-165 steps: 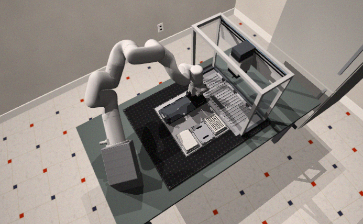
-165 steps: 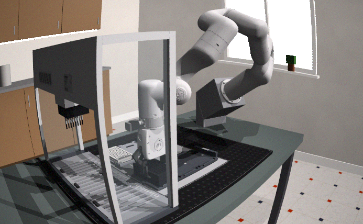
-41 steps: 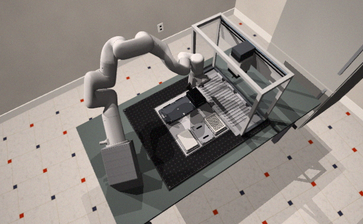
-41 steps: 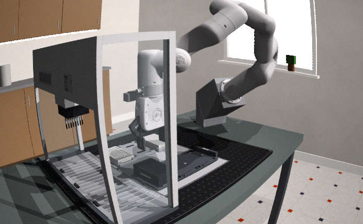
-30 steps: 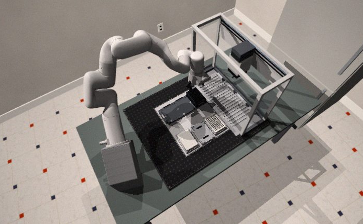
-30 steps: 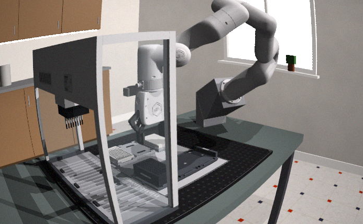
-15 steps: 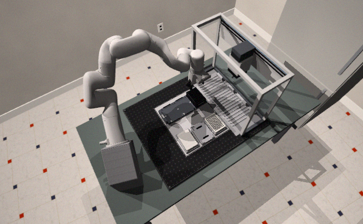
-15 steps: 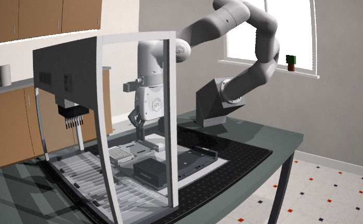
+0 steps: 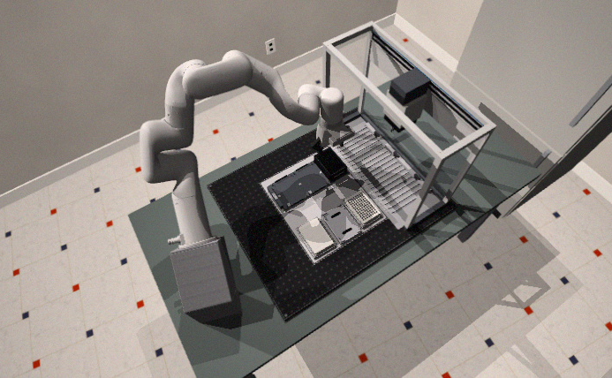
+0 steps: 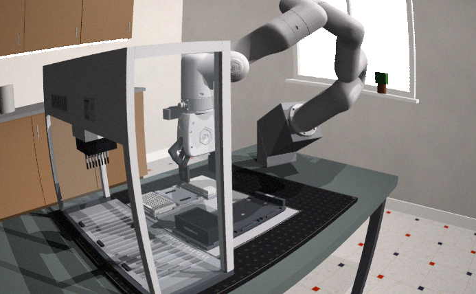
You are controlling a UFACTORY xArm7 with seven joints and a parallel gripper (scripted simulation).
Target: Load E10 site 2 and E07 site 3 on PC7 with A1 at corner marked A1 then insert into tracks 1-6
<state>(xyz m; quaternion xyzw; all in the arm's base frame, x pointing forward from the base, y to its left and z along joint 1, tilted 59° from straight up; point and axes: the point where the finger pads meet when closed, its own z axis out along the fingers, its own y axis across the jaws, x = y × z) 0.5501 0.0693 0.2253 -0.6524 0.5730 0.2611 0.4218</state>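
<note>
xArm point(image 9: 183, 140): matte light-grey rounded links, hexagon logo on wrist housing, dark fingers point(image 10: 183, 165), boxy grey base point(image 9: 202, 280)

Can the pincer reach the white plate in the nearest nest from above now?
Probably yes. The pincer is open and holds nothing, and the white plate lies uncovered in its nest, outside the instrument frame, so nothing seems to block a descent.

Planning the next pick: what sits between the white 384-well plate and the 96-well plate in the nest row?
An empty nest with two dark slots; the top view shows it between E10 and E01.
</note>
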